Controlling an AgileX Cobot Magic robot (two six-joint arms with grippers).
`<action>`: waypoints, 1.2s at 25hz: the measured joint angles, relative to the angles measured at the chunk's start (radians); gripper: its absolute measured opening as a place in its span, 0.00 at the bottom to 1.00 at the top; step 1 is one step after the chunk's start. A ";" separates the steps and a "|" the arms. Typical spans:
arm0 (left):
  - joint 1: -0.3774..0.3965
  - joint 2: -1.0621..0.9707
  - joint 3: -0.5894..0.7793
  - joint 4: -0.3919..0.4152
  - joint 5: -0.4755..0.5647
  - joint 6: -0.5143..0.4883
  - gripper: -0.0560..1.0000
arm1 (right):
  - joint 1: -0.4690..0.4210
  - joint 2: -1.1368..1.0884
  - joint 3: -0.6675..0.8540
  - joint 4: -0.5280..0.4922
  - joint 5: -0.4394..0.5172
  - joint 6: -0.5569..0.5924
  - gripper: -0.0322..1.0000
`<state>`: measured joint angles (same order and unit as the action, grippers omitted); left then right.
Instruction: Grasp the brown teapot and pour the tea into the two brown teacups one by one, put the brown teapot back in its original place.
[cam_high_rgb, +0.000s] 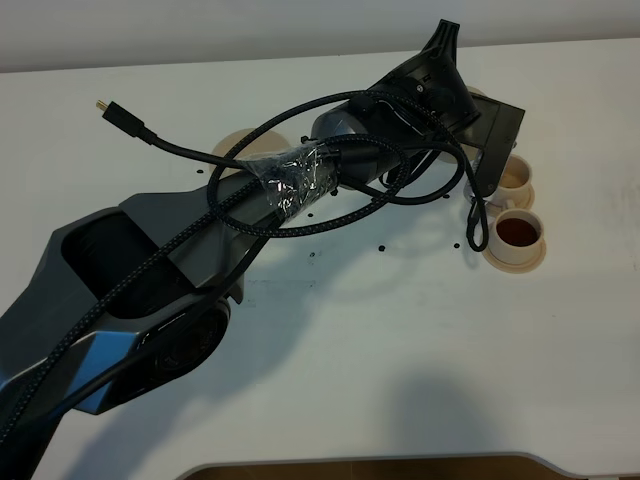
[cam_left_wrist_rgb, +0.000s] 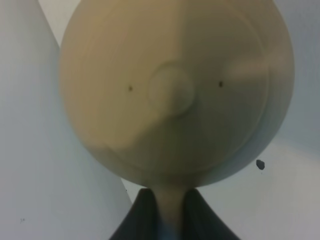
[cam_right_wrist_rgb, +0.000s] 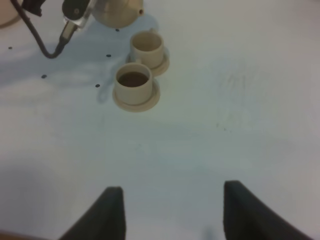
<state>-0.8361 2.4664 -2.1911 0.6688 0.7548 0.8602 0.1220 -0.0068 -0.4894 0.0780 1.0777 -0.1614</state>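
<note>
within left gripper, brown teapot handle

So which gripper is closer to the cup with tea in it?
Left. The left gripper holds the teapot close by the filled cup; the right gripper sits open, far back from it.
</note>
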 joint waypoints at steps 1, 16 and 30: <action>0.000 0.000 0.000 -0.001 0.000 0.000 0.17 | 0.000 0.000 0.000 0.000 0.000 0.000 0.45; 0.000 0.001 0.000 -0.005 0.000 -0.042 0.17 | 0.000 0.000 0.000 0.000 0.000 0.000 0.45; -0.009 0.001 0.000 0.036 0.000 -0.045 0.17 | 0.000 0.000 0.000 0.000 0.000 0.001 0.45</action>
<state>-0.8449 2.4673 -2.1911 0.7050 0.7548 0.8151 0.1220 -0.0068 -0.4894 0.0780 1.0777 -0.1605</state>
